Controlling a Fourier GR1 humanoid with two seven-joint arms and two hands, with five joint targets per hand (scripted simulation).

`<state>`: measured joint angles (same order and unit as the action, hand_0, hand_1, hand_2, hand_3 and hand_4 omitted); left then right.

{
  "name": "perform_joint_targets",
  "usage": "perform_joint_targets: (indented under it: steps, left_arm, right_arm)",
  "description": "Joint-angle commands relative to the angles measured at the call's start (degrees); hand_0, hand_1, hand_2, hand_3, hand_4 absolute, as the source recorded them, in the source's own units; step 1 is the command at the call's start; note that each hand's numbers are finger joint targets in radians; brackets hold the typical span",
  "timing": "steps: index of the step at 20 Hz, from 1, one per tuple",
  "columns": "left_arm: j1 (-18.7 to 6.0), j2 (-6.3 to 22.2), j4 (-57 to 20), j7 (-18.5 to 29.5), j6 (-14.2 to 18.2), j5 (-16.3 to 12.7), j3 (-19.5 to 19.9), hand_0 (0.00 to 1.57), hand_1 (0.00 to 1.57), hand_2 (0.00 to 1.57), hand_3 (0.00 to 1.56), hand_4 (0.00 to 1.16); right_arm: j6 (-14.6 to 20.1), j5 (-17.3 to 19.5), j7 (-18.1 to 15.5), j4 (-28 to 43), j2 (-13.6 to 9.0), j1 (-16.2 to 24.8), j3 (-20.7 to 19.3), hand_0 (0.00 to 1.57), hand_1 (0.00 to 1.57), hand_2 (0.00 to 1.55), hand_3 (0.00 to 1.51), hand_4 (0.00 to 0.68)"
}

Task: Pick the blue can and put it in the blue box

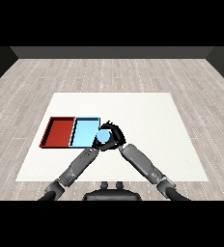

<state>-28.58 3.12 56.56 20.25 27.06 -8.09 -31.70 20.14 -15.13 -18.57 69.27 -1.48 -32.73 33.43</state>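
Spreading across the middle of the view, the large white rectangular table (147, 140) sits on a pale wood-plank floor (109, 72), with a dark wall (109, 51) running behind it. Most of the table's right half and its far edge are bare, leaving wide open room there; the left half carries everything else.

Two shallow rectangular trays lie side by side toward the table's left edge, touching along one long side: the red tray (58, 132) on the outside, and the light blue tray (84, 132) next to it, nearer the table's middle. Both have low dark rims.

Two grey forearms come in from the near edge and converge just at the light blue tray's right rim. The right hand (115, 131), black, curls its fingers round the small blue can (103, 138), which shows as a pale blue round top, seen from above, much the same tint as the tray beside it. The can sits at the tray's near right corner, over or just against the rim; whether it is inside the tray or touches the table cannot be told.

The left hand (95, 143) lies close under the can on its left side; its fingers are hidden in the dark cluster, so their state cannot be told.
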Motion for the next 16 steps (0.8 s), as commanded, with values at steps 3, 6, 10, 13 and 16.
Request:
perform_joint_targets:
  steps: [3,6,10,13,16]
  left_arm:
    - [0.8,-2.9,0.8,3.1,2.1,-3.1,1.9,0.00,0.00,0.07,0.00,0.71]
    - [5.1,-3.0,6.6,1.3,6.5,-2.0,-0.6,1.01,1.01,1.04,0.90,0.70]
    - [-0.5,-3.0,-1.8,3.3,3.0,-6.8,0.8,0.73,0.73,0.82,0.64,0.67]
    - [3.5,-3.0,0.4,4.5,1.1,-2.5,3.0,0.63,0.63,0.73,0.51,0.66]
    - [3.5,-3.0,2.9,2.6,-2.1,-9.6,4.1,1.18,1.18,1.19,1.03,0.63]
  right_arm:
    - [0.6,-3.1,-1.9,-4.1,1.4,-3.8,1.7,1.45,1.45,1.45,1.39,0.591]
    - [-3.8,-4.0,-2.9,-3.0,1.4,-1.1,-1.2,1.44,1.44,1.45,1.40,0.611]
    - [-1.4,-3.0,3.6,2.2,1.4,-3.5,-0.3,1.44,1.44,1.45,1.39,0.600]
    - [2.8,-3.3,2.8,4.8,1.4,-0.4,4.3,1.43,1.43,1.45,1.39,0.593]
    - [-1.8,-5.2,-2.8,-3.8,1.4,-2.5,0.5,1.44,1.44,1.45,1.39,0.580]
